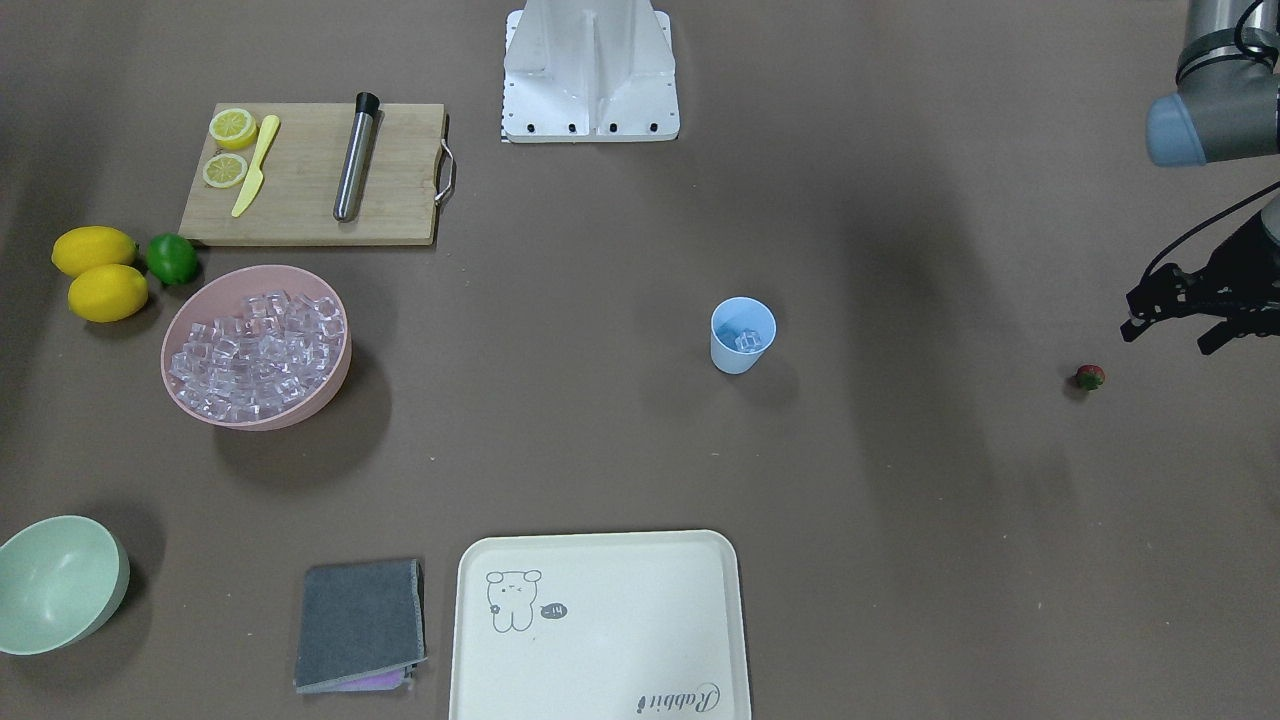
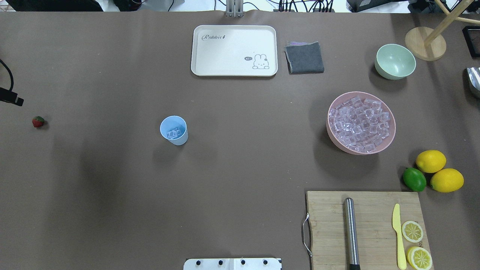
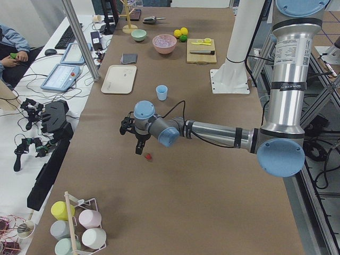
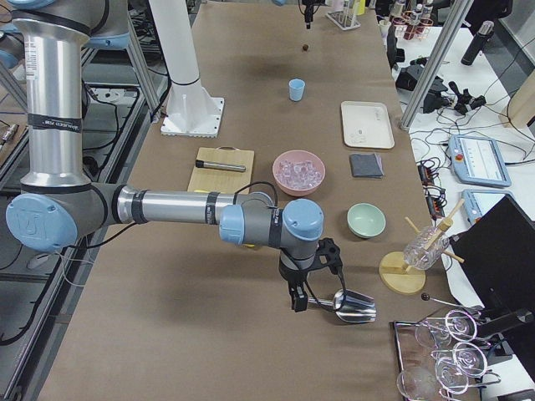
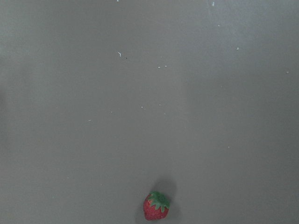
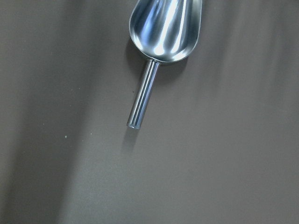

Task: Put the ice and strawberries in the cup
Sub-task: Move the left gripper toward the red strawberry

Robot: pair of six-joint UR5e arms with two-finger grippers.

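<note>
Left claw (image 1: 1168, 338) spread and empty, low at 1 o'clock of the strawberry (image 1: 1090, 377) in the front-facing view, forearm stretched level over the table. Berry step likely in hand: next, shift onto it, pinch gently, carry toward 9 o'clock to the cup (image 1: 743, 335), already holding ice (image 1: 747, 341). Far off, right claw (image 4: 305, 301) above a scoop (image 4: 351, 307); spread too.

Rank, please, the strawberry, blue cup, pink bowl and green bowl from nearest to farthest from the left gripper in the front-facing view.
Measured from the left gripper, at that view's right edge:
1. strawberry, just below and left of it on the table.
2. blue cup, mid-table.
3. pink bowl, on the view's left, full of ice.
4. green bowl, bottom-left corner.
</note>
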